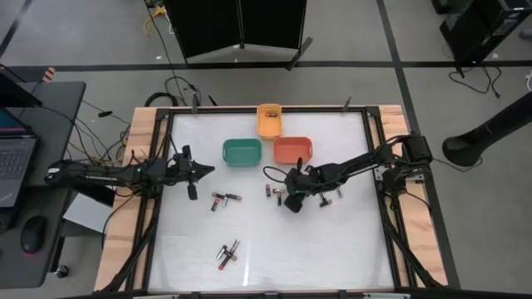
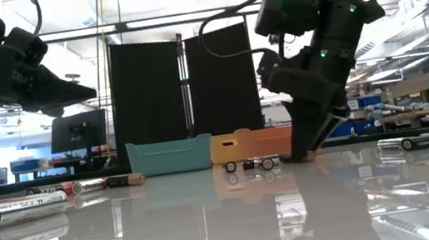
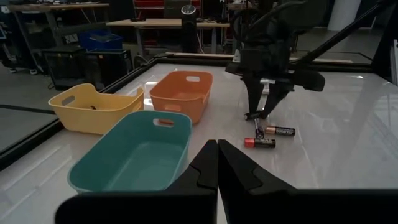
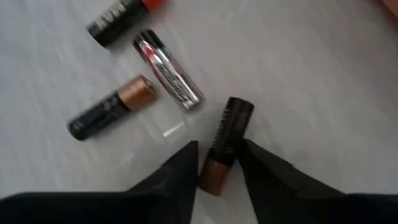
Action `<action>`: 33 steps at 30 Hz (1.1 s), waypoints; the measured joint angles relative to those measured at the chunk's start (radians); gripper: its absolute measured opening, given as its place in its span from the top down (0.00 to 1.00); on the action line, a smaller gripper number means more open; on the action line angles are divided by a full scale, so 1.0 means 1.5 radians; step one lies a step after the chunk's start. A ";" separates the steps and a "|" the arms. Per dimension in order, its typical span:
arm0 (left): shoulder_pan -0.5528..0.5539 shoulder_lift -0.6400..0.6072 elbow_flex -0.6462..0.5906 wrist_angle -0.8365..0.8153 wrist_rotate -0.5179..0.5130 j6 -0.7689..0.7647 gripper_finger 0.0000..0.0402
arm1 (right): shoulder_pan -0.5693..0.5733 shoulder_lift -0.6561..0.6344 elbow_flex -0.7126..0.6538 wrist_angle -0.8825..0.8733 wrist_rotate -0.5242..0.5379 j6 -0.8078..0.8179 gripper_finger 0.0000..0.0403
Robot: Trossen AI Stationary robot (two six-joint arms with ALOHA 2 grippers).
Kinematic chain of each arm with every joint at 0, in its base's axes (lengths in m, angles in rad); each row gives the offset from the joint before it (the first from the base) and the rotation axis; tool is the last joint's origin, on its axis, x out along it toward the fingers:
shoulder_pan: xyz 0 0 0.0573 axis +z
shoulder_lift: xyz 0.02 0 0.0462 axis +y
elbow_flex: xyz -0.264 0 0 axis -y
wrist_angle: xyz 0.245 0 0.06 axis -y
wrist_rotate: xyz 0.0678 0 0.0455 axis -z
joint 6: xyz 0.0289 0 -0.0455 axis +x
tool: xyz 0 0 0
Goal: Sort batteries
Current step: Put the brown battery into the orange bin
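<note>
The right claw is reaching down with fingers apart around a brown battery lying on the worktop. It should squeeze the middle gently, then lift straight. The left claw, fingers together, is waiting near the green bin.

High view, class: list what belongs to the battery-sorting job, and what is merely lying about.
Job: small cylindrical batteries scattered on the table; teal plastic bin; orange plastic bin; yellow plastic bin; right gripper; left gripper.

Lying about: black laptop; black computer mouse; floor cables.

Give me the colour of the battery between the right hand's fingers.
The battery is dark brown-black with a copper end, lying between the right hand fingers; right wrist view shows it best.
</note>
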 joint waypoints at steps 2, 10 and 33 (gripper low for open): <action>0.000 0.000 0.000 0.000 0.000 0.000 0.98 | -0.001 -0.001 0.000 -0.016 0.000 -0.010 0.79; 0.000 0.000 0.000 0.000 0.000 0.000 0.98 | -0.002 -0.001 0.035 -0.099 -0.010 -0.061 0.86; 0.000 0.000 0.000 0.000 -0.001 0.000 0.98 | -0.209 0.004 0.245 -0.282 0.063 -0.515 0.86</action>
